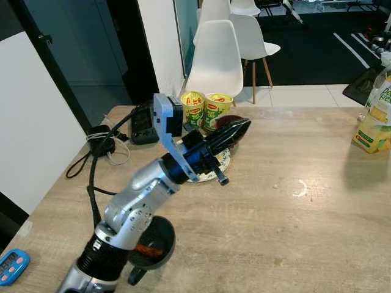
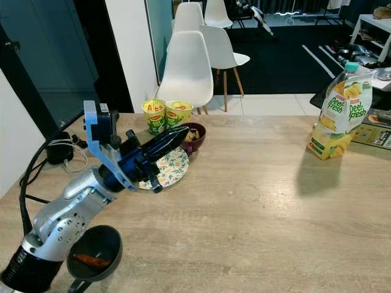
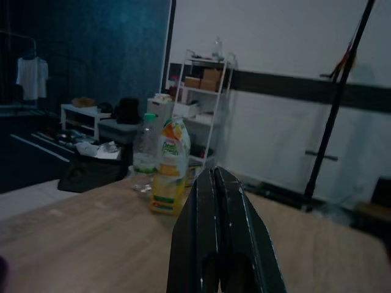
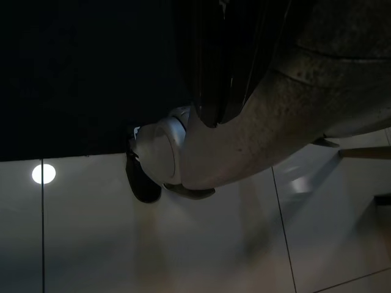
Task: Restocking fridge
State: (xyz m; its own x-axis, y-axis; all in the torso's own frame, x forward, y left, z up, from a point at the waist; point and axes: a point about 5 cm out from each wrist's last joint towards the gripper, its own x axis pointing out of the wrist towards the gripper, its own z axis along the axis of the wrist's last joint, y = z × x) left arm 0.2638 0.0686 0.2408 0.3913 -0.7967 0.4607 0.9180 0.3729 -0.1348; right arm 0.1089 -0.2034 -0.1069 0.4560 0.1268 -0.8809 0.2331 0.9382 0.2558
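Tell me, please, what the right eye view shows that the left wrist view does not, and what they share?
Right eye alone: two yellow cups, a patterned plate, a dark bowl and a black mug. Left wrist alone: a white shelf rack. Shared: the juice bottle, a clear bottle, the wooden table and the left end effector, fingers together.

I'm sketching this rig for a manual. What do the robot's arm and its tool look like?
The left arm has rounded silver metal segments and a black ribbed cuff near its base. At the wrist sits a blue plastic bracket carrying a small black camera box. The left tool is glossy black, its two long fingers tapering to a point. In the right wrist view, a smooth silver shell shows in shade.
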